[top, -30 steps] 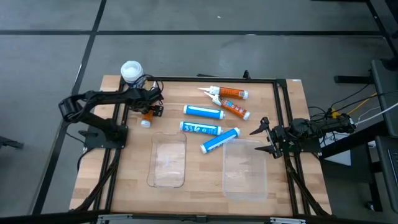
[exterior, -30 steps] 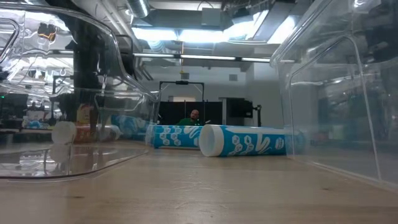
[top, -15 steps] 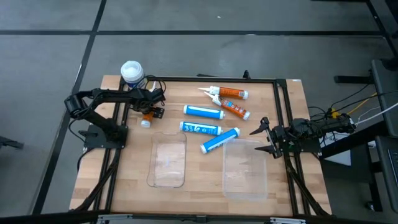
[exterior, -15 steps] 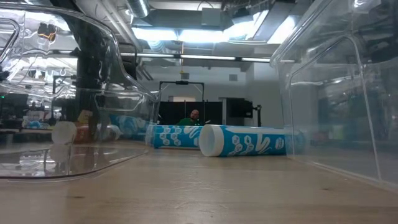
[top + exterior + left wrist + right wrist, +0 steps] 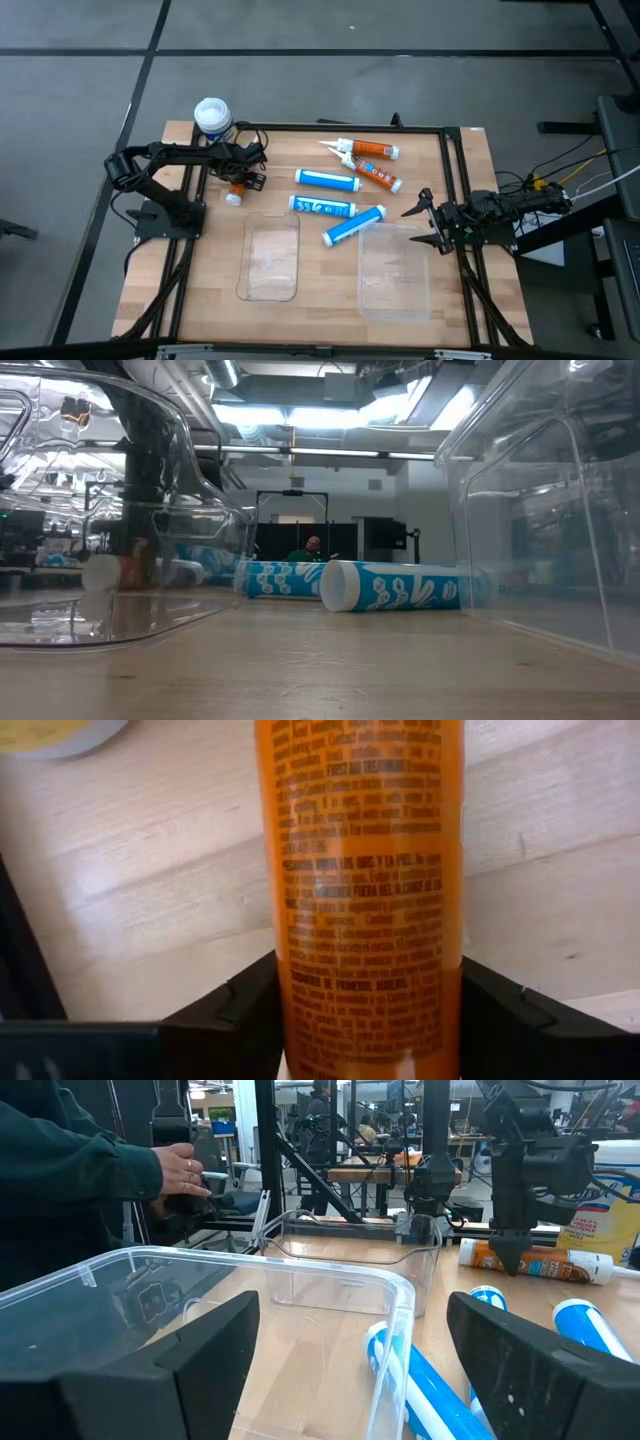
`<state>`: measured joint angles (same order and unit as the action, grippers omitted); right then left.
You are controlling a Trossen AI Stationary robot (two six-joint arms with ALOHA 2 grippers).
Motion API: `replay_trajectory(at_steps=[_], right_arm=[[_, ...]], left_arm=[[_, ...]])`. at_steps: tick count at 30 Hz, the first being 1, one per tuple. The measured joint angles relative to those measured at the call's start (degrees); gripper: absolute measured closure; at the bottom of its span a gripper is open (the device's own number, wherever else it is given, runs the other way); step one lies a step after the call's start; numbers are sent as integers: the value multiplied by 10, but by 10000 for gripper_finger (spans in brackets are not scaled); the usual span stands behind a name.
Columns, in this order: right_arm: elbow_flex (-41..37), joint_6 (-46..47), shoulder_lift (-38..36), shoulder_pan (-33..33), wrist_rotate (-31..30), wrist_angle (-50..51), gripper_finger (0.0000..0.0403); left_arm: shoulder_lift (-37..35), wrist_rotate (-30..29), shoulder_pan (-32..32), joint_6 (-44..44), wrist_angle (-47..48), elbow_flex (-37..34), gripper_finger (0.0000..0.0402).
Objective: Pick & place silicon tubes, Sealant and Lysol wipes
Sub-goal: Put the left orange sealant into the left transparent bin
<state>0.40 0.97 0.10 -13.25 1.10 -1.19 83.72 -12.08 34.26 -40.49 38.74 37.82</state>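
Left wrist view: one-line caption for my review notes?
Orange tube lying on the wooden table, between the left gripper jaws.

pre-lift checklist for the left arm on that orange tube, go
1. Left claw straddles the orange tube, one finger each side: ok.
2. Fingers pressed firmly on the tube: cannot tell, they sit at its sides.
3. Tube lies flat on the table, white cap end toward the front edge: ok.
4. Lysol wipes upright at the far left corner, close beside the left arm; clearance on lift: cannot tell.
5. Nearer clear tray has nothing in it: ok.
6. Right claw open, parked at the right edge by the larger clear bin, away from the left arm: ok.
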Motion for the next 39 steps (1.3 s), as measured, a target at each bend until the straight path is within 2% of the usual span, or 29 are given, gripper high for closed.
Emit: replay_trajectory(at_steps=[19,39], right_arm=[[0,0,0,0,0,0,80],[0,0,0,0,0,0,80]], left_arm=[[-24,4,-35,23,0,-3,197],[-108,-20,-54,14,-47,-2,200]])
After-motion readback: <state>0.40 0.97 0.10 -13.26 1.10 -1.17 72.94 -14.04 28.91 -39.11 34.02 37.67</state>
